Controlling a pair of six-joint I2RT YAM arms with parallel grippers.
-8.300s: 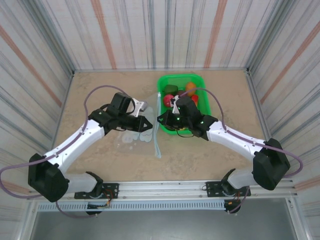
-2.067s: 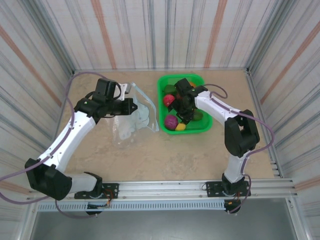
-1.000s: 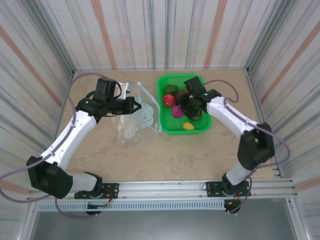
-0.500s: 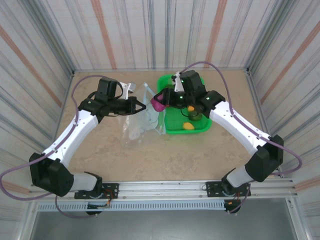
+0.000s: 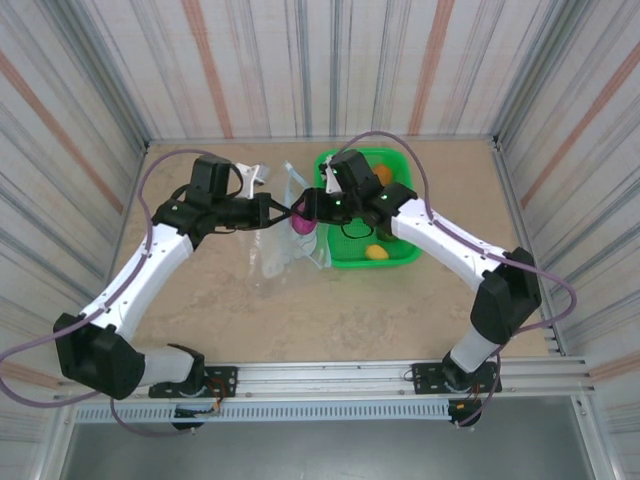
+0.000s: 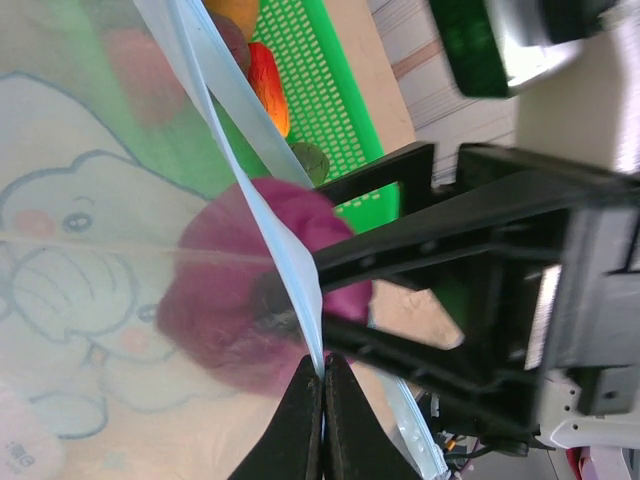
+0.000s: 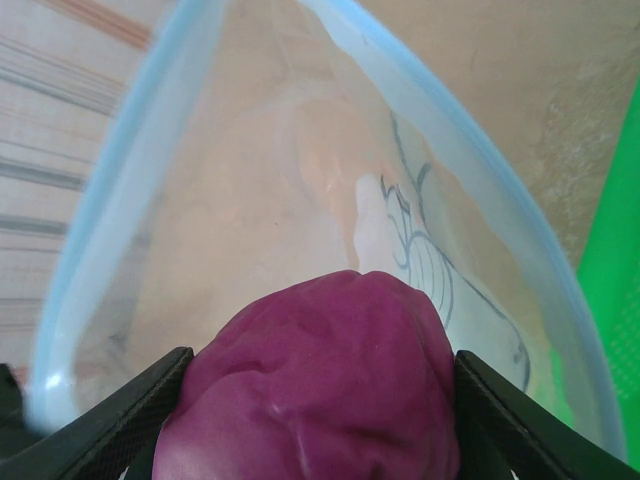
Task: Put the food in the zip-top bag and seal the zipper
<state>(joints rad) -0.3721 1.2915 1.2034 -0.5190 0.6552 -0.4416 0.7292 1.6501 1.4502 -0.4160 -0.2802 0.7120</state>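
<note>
The table (image 5: 400,310) lies under both my pincers. The basket (image 5: 395,258) sits just behind my right pincer (image 7: 318,400), back along its arm, with a yellow piece (image 5: 375,252) and an orange piece (image 5: 382,175) in it. The bag (image 5: 285,245) hangs from my left pincer (image 6: 322,375), whose fingers are pressed together on the zipper (image 6: 215,110), holding the mouth up and open toward my right one. My right pincer pinches the purple fruit (image 7: 320,330) at that mouth, the zipper rim curving ahead of it on both sides. Whether it is past the rim I cannot tell.

I judge this an early loading step, with sealing not begun. Next, I think, I push the fruit deeper, then spread the right fingers while the left grip stays firm.
</note>
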